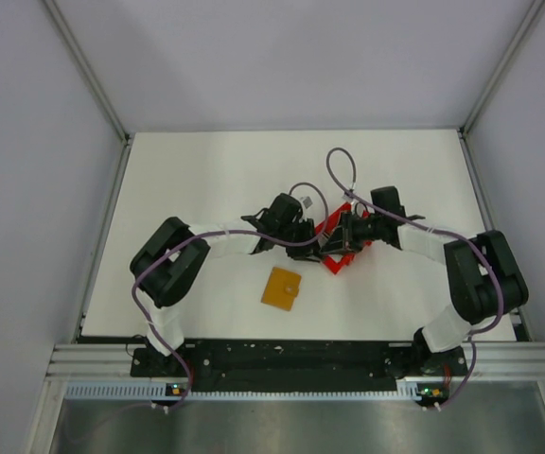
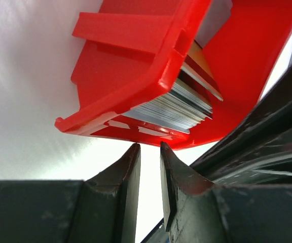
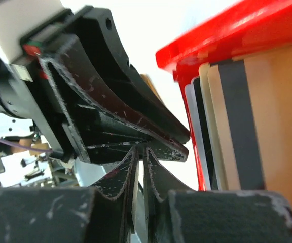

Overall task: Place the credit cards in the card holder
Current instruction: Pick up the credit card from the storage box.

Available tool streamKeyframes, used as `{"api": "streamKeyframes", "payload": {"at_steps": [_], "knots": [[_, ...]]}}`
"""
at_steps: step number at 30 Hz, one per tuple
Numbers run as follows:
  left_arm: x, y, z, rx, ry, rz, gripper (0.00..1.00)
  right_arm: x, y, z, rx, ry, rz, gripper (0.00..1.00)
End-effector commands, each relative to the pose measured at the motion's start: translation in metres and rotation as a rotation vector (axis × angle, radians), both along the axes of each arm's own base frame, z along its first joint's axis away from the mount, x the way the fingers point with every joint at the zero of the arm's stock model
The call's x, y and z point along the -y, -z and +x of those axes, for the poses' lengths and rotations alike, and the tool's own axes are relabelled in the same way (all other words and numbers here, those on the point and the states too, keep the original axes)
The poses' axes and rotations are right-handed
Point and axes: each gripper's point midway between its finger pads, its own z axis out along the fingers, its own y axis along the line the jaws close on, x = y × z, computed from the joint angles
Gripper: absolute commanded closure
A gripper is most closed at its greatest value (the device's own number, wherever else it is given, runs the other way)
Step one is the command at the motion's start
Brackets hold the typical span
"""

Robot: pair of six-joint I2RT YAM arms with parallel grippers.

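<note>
1. Wallet (image 1: 282, 288) lies flat on the table (image 1: 206, 170), apart from the tray (image 1: 337, 266).
2. Left gripper (image 2: 150, 148): jaws a slit apart, nothing between them, at the tray's rim.
3. Right gripper (image 3: 142, 150): jaws almost together; I cannot tell whether they pinch anything.
4. Cards (image 2: 189, 101) sit stacked inside the tray.

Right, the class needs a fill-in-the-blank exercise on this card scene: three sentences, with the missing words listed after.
1. The stacked credit cards sit in a ___ tray.
2. The card holder lies ___ that tray, on the table.
3. The left gripper holds ___.
Missing words: red; outside; nothing.
</note>
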Motion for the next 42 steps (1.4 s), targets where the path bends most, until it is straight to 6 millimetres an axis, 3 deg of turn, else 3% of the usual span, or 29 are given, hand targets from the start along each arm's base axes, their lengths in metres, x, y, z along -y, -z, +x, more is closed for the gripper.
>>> {"api": "streamKeyframes", "payload": {"at_steps": [1, 6, 9, 13, 23, 28, 34, 37, 42], "knots": [[0.018, -0.018, 0.019, 0.086, -0.006, -0.067, 0.74, -0.006, -0.001, -0.012, -0.048, -0.045, 0.045, 0.94], [0.016, -0.016, 0.018, 0.081, -0.010, -0.060, 0.73, 0.007, -0.015, 0.004, 0.082, 0.046, -0.028, 0.77], [0.015, -0.015, 0.018, 0.078, -0.014, -0.058, 0.73, 0.019, -0.034, 0.020, 0.170, 0.122, -0.056, 0.74], [0.014, -0.015, 0.018, 0.078, -0.018, -0.055, 0.73, 0.038, -0.041, 0.039, 0.243, 0.192, -0.164, 0.67], [0.013, -0.017, 0.020, 0.092, -0.026, -0.054, 0.74, 0.050, 0.005, 0.047, 0.170, 0.081, -0.333, 0.56], [0.012, -0.018, 0.023, 0.106, -0.027, -0.059, 0.74, 0.039, 0.025, 0.046, 0.103, 0.015, -0.317, 0.55], [0.006, -0.018, 0.031, 0.117, -0.040, -0.054, 0.78, 0.033, 0.037, 0.038, 0.074, -0.034, -0.364, 0.53], [0.006, -0.017, 0.034, 0.114, -0.044, -0.055, 0.79, 0.032, 0.039, 0.034, 0.062, -0.035, -0.364, 0.62], [0.002, -0.016, 0.041, 0.116, -0.057, -0.050, 0.80, 0.024, 0.026, 0.028, 0.056, -0.034, -0.294, 0.65]]}}
